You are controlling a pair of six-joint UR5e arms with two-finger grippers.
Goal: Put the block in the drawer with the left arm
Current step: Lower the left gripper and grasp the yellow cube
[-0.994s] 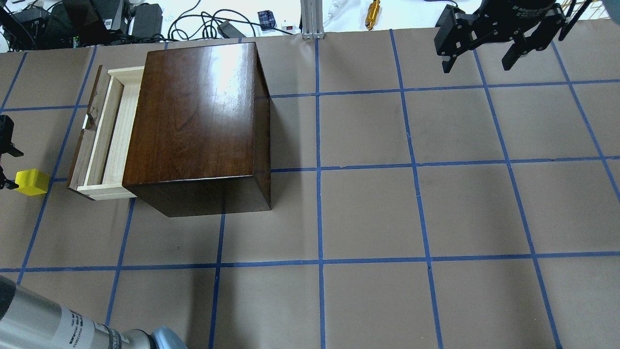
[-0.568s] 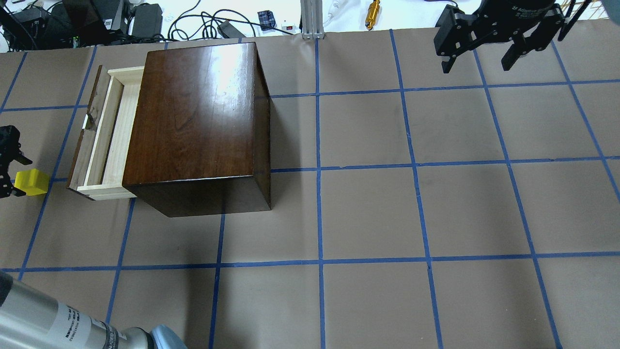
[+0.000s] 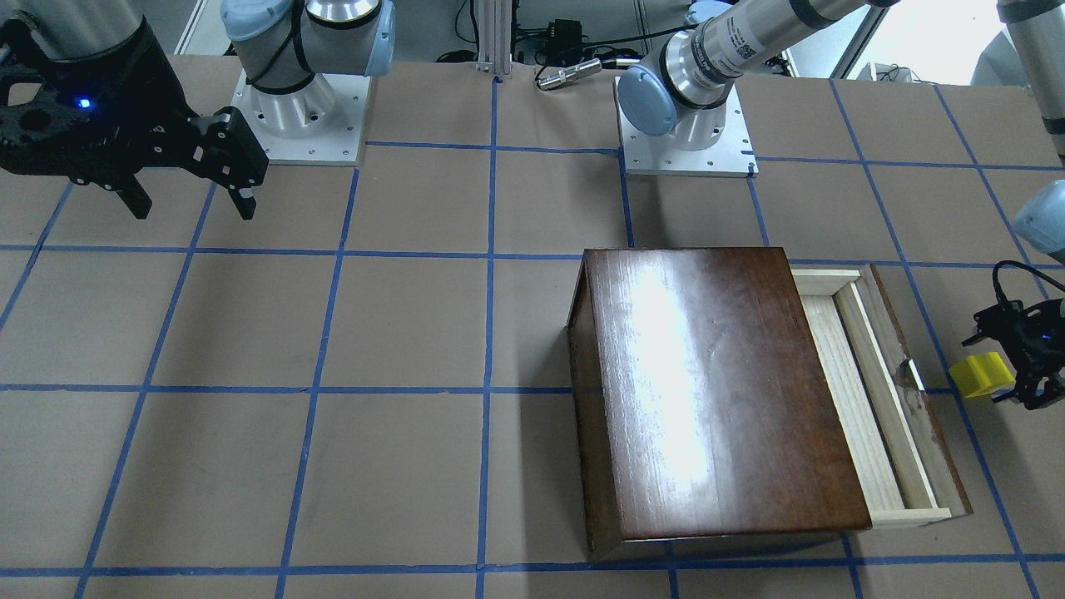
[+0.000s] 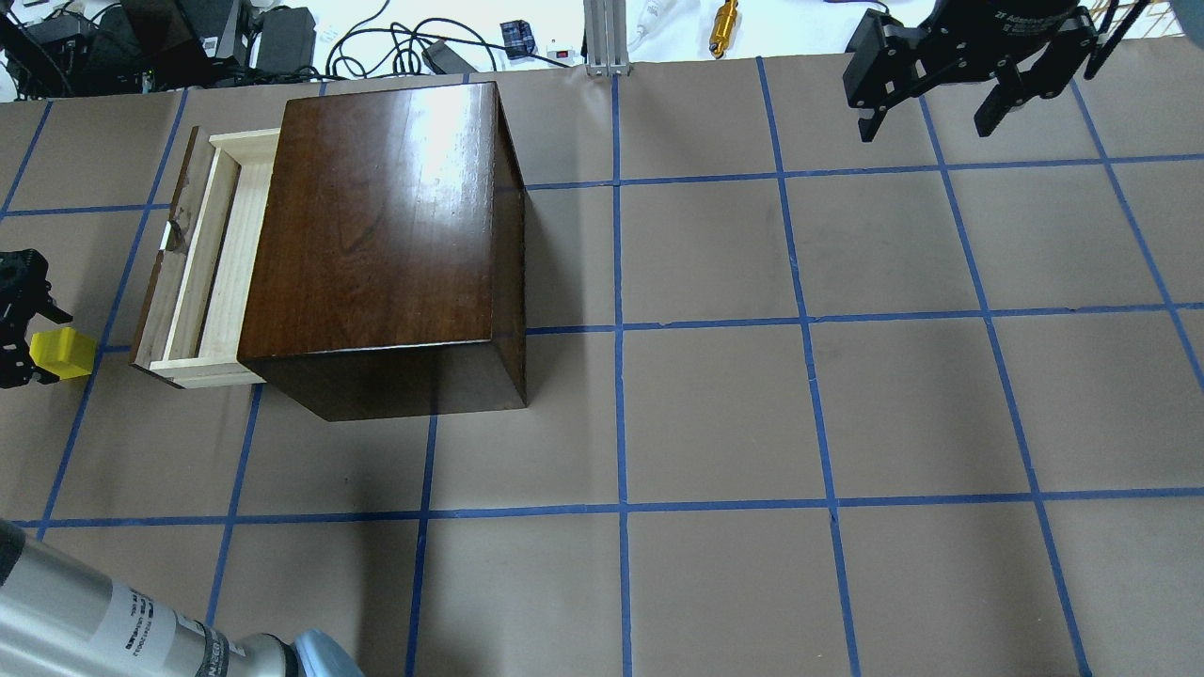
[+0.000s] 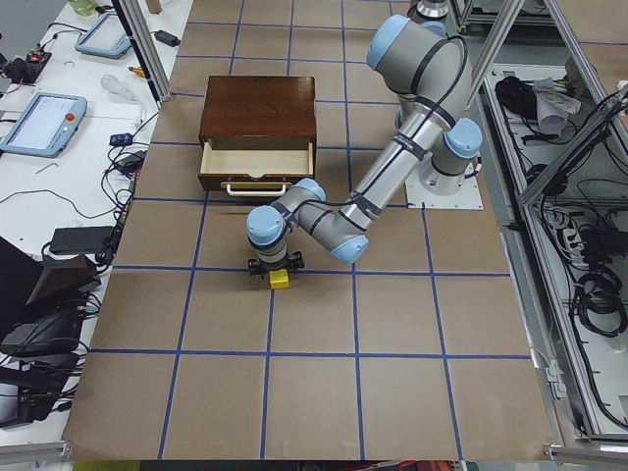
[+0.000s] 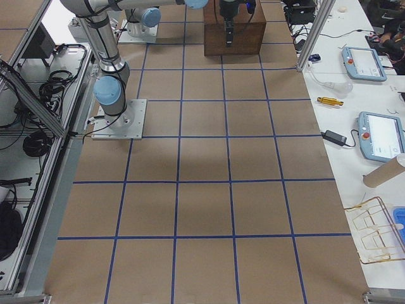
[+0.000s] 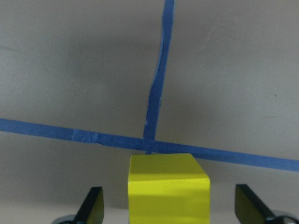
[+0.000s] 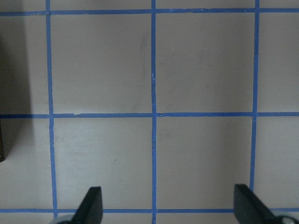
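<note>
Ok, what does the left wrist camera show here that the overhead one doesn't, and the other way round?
Wrist only: clear gaps between the block and both fingers of the left gripper. Overhead only: the drawer pulled out of the box, and the right gripper open at the far corner. Both: the block on the table inside the left gripper.

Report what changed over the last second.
The left arm's black claw came down until its fingers straddle the small yellow cube, jaws open with gaps on both sides, nothing gripped. The cube, the pulled-out pale-wood drawer, the glossy dark brown wooden box and the right arm's black claw stayed put.
</note>
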